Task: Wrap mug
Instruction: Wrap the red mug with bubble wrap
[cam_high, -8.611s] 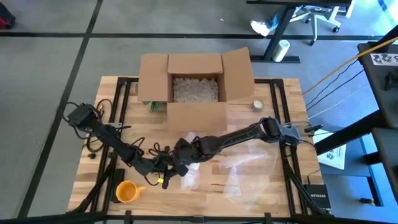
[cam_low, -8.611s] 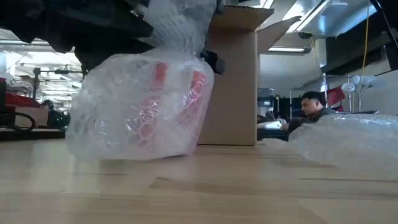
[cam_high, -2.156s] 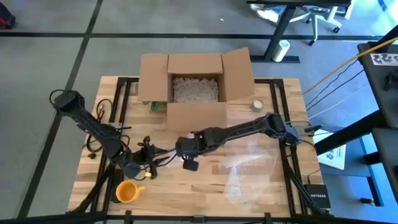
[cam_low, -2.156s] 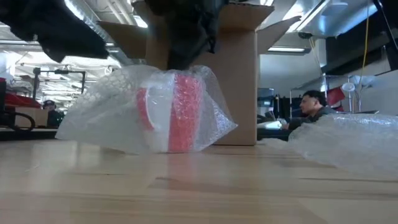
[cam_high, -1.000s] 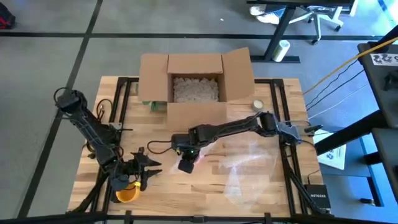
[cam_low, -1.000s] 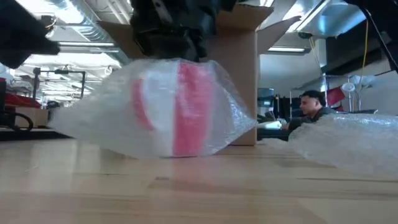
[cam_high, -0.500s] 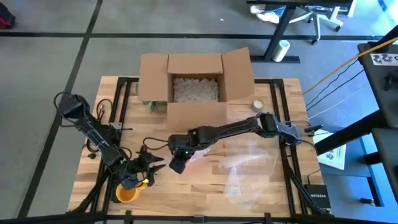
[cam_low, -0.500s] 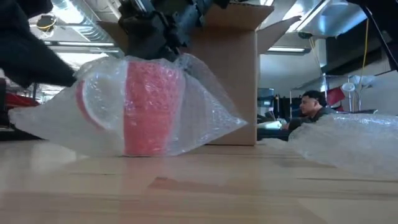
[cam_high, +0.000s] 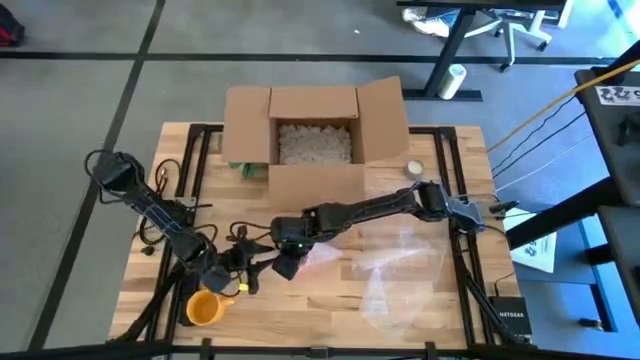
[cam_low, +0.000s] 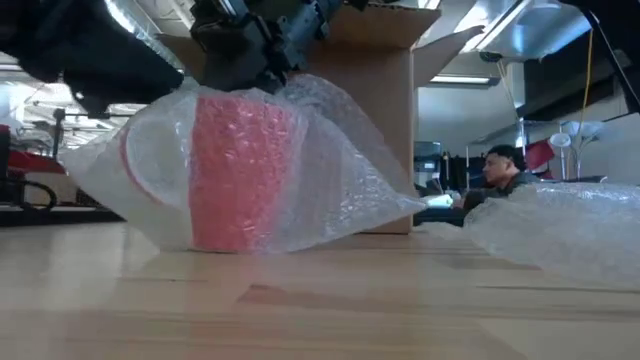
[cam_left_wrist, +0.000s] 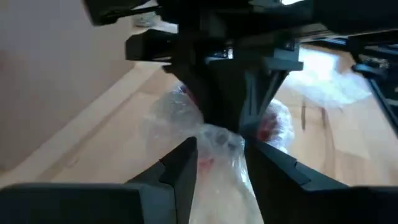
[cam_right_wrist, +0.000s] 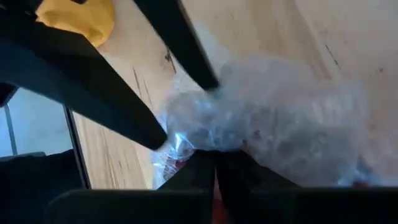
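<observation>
A red mug (cam_low: 238, 172) stands upright on the table inside a loose bundle of bubble wrap (cam_low: 340, 190). My right gripper (cam_high: 285, 264) is right above it, shut on the wrap's gathered top. My left gripper (cam_high: 249, 269) is just to the bundle's left and open. In its wrist view its two fingers (cam_left_wrist: 184, 167) stand on either side of the same gathered wrap (cam_left_wrist: 219, 138). An orange mug (cam_high: 204, 307) sits near the table's front left. My right gripper pinches the bunched bubble wrap (cam_right_wrist: 200, 132) above the mug's mouth between its two fingers, coming from above and pointing down. The wrap fans out below the fingers over the mug, whose base rests on the table. My left gripper has the gathered wrap between its open fingers; I cannot tell whether they touch it.
An open cardboard box (cam_high: 310, 140) holding filler stands at the table's far middle. A loose sheet of bubble wrap (cam_high: 400, 270) lies at the right, and a roll of tape (cam_high: 413, 168) lies beside the box. A person (cam_low: 505, 170) sits in the room behind.
My left gripper has risen from beside the orange mug and gone right to the wrapped bundle, its open fingers now around the gathered top. My right gripper has carried the bundle a little toward the table's left and near edges, and the red mug has turned about inside the wrap.
</observation>
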